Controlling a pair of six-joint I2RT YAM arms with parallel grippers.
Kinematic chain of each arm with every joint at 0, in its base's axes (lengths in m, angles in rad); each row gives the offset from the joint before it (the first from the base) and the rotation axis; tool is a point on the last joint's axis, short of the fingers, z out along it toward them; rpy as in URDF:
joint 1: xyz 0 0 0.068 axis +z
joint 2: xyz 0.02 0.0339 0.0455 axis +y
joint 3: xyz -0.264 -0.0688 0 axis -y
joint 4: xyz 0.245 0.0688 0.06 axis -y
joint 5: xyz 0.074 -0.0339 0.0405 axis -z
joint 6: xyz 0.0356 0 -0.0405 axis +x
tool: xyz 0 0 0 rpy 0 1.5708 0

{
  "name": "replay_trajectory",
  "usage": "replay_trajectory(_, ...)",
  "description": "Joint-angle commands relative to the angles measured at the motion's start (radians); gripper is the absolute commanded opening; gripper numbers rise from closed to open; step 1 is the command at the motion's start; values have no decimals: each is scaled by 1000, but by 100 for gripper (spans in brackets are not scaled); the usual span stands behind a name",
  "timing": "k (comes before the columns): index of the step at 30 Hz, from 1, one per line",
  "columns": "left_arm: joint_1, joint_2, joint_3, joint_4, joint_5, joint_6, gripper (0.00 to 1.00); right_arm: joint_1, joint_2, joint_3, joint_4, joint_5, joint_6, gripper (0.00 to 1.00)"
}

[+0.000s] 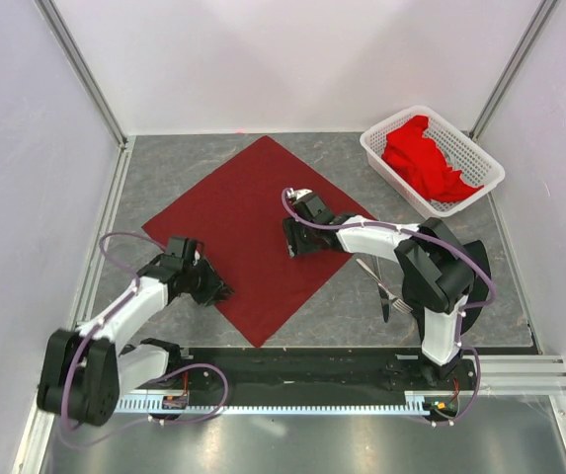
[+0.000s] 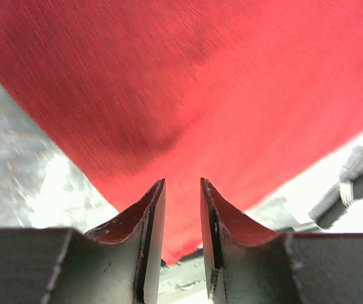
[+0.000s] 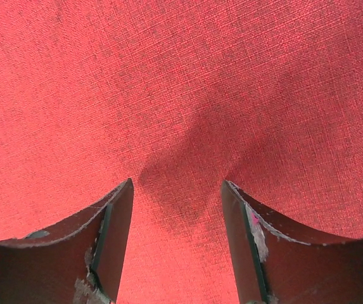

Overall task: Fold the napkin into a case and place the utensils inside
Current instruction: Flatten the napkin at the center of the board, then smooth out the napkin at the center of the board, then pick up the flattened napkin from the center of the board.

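Standing apart with nothing between them, the jaws of the right gripper hover close over the right-hand part of the napkin. The left gripper, parted by a narrower gap and likewise empty, sits at the cloth's near-left edge. The napkin lies unfolded and flat, as a diamond, on the grey table, with the utensils on bare table near its right side, beside the right arm, and a white basket of bright red cloths at the far right.
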Motion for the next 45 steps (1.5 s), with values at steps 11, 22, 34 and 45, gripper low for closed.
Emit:
replay_trajectory(11,5,200,345,0,80,148,34,2,121,98,45,18,-56,70)
replay_trajectory(22,5,414,309,96,40,132,31,2,161,213,-36,104,-188,74)
replay_trajectory(34,-17,50,123,150,91,113,34,94,-111,18,-55,138,-103,89)
replay_trajectory(45,-15,-203,194,39,-25,80,43,359,-239,-163,-28,159,-15,84)
